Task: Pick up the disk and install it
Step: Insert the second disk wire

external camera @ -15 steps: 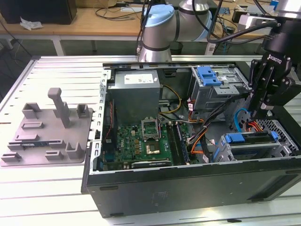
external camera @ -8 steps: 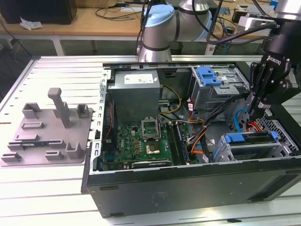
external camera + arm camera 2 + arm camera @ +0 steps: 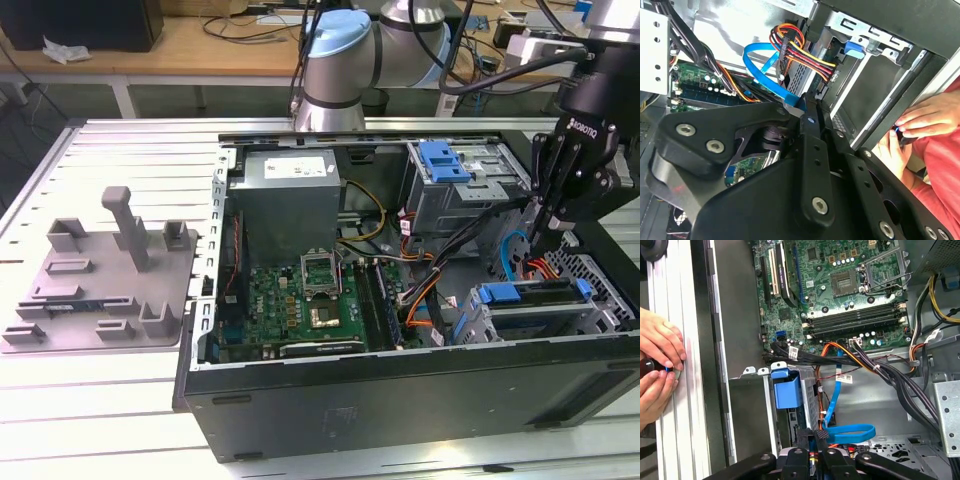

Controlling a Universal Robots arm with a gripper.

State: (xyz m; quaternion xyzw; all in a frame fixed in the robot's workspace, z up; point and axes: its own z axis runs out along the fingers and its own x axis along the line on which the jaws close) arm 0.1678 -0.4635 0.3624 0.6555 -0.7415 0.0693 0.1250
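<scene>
Exterior view: open computer case lies on a slatted metal table, motherboard in the middle. Black gripper hangs inside the case at the exterior view's right, just above the near drive cage, fingertips down among the cables. The disk, blue-framed, sits in that cage. A grey plastic fixture rests on the table, left of the case.

Second wrist view: gripper fingers look pressed close together, the end of a blue flat cable between them. The cable loops right beyond the tips. A person's hands rest outside the case wall.

First wrist view: fingertips close on the blue cable loop; blue carrier tab nearby in the cage. Hands on the table slats.
</scene>
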